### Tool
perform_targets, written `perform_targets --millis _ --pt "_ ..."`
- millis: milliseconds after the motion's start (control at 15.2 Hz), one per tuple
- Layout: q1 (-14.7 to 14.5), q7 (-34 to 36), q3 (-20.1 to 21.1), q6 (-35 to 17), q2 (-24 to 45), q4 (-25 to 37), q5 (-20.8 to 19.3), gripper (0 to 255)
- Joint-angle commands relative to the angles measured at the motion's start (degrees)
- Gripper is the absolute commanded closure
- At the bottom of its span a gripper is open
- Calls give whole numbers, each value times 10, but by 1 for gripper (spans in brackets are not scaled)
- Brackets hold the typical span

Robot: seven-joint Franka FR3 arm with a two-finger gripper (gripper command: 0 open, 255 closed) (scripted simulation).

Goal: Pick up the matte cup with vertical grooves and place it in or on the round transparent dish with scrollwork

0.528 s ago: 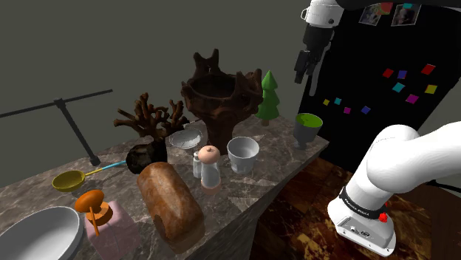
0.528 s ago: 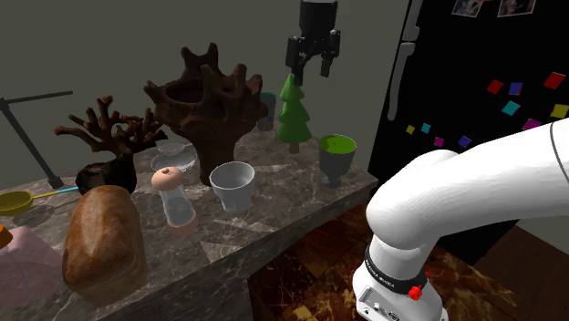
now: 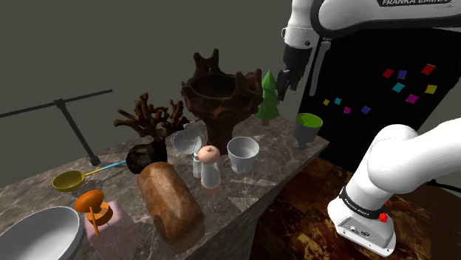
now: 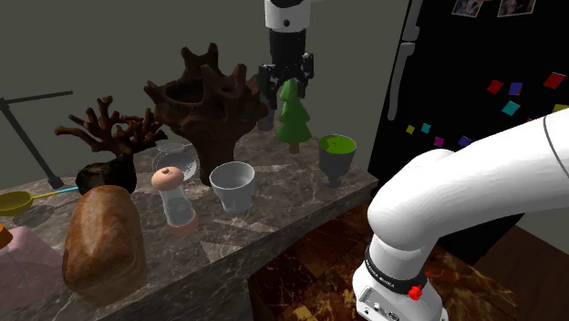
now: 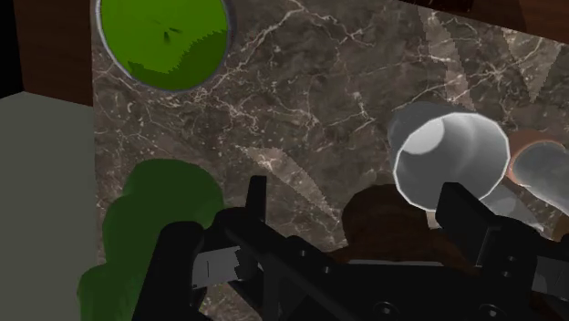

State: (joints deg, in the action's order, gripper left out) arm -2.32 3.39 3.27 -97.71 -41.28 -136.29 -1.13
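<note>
On the counter (image 3: 277, 151), the grooved cup (image 3: 243, 154) stands near the front edge, between the shaker (image 3: 207, 166) and the goblet (image 3: 308, 127) at the corner, with the glass dish (image 3: 186, 138) behind the shaker, just beside the stump-shaped piece (image 3: 220, 92).

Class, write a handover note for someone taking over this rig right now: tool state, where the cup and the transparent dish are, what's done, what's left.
Tool: open, empty, high above the marble counter, near the green tree.
Pale grey cup: upright on the counter, not gripped.
Transparent dish: behind the shaker, apart from the cup.
Done: nothing yet.
Left: lower onto the cup, grip, lift, set it in the dish.
</note>
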Motion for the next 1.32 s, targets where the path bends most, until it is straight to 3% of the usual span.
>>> perform_targets --millis 0,726,1254 --pt "-8 28 25 -21 7 -16 9 0" --pt "-34 170 156 -157 145 -34 23 0" --pt "-20 293 256 -237 296 9 -26 0"
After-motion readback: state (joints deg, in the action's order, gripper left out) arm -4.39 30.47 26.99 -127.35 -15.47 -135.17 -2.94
